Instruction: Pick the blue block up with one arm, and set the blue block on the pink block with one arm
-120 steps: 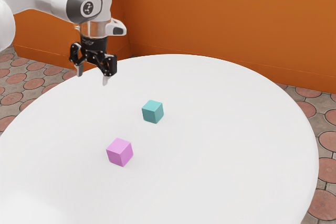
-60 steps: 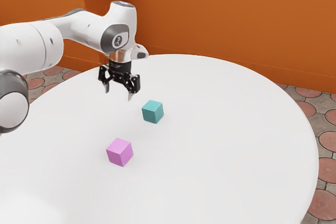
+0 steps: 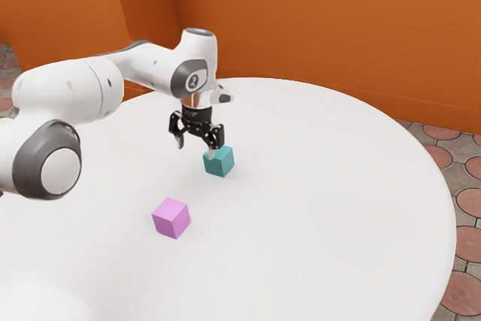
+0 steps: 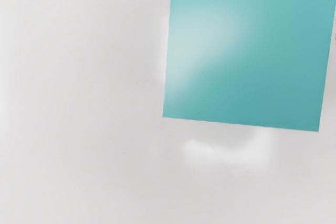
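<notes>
Pincer (image 3: 196, 147) spread; fingertip hides corner of blue block (image 3: 221, 165).

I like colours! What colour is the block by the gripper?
The block is teal, best in wrist view.

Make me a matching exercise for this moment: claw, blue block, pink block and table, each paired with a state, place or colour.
Things:
1. claw
2. blue block
3. pink block
4. table

Descriptions:
a. white and round
b. lies by itself, away from the claw
c. open, fingers spread
d. just under one fingertip of the claw

Pairs: 1-c, 2-d, 3-b, 4-a
</notes>
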Robot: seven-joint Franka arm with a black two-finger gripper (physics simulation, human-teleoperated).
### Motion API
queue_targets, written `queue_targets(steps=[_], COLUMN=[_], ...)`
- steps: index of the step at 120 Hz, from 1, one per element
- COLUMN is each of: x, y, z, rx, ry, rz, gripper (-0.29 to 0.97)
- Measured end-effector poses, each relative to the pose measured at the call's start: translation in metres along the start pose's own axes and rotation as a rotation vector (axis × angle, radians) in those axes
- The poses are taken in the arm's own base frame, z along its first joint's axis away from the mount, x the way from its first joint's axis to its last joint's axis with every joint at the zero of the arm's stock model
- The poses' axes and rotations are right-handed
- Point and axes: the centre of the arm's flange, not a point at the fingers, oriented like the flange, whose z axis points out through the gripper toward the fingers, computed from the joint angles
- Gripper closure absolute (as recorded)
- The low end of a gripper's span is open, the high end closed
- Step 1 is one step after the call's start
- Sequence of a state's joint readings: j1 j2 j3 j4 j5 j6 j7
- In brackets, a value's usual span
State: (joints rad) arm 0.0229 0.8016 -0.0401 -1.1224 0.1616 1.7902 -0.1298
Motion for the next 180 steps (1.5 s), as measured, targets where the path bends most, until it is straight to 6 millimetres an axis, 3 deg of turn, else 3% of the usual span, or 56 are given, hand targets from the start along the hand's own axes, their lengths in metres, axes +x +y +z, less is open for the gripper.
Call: queue_targets(steps=[39, 78, 100, 149, 164, 180], x=[0.030, 0.040, 0.042, 0.041, 0.034, 0.009], y=[0.014, 0.011, 0.013, 0.017, 0.014, 0.004], z=[0.022, 0.057, 0.061, 0.050, 0.028, -0.009], rx=[-0.049, -0.092, -0.098, -0.101, -0.092, -0.067], ry=[0.050, 0.052, 0.061, 0.075, 0.076, 0.058], rz=[0.009, 0.002, 0.004, 0.015, 0.018, 0.026], gripper=[0.00, 0.00, 0.16, 0.25, 0.27, 0.29])
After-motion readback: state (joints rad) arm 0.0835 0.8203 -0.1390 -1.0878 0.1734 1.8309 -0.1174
